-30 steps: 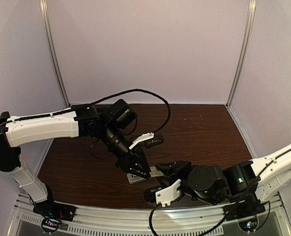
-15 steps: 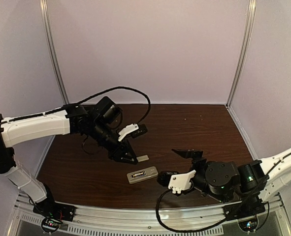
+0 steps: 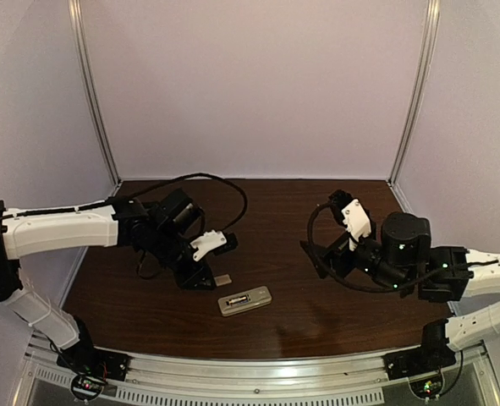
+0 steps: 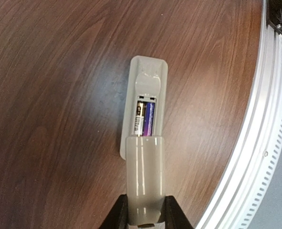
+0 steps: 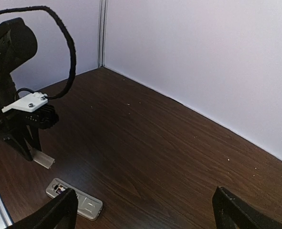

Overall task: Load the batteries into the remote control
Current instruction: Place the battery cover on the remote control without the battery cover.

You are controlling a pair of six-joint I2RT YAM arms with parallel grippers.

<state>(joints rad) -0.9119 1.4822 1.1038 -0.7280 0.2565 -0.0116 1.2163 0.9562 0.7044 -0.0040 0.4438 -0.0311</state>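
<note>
The remote control (image 3: 244, 300) lies face down near the table's front, its battery bay open. It also shows in the left wrist view (image 4: 145, 102) and the right wrist view (image 5: 74, 198). Two batteries (image 4: 144, 119), one whitish and one blue-purple, lie side by side in the bay. My left gripper (image 3: 206, 277) is shut on the remote's grey-white battery cover (image 4: 144, 176), held low just left of the remote; the cover also shows in the top view (image 3: 223, 280). My right gripper (image 3: 315, 256) is wide open and empty, raised well to the right of the remote.
The brown wooden table (image 3: 334, 211) has white walls behind and at the sides. A metal rail (image 4: 269, 119) runs along its near edge, close to the remote. The left arm's black cable (image 3: 224, 182) loops over the table behind it.
My left gripper has drawn back to the left, away from the remote, with the cover in it. My right arm has lifted and swung right, away from the remote.
</note>
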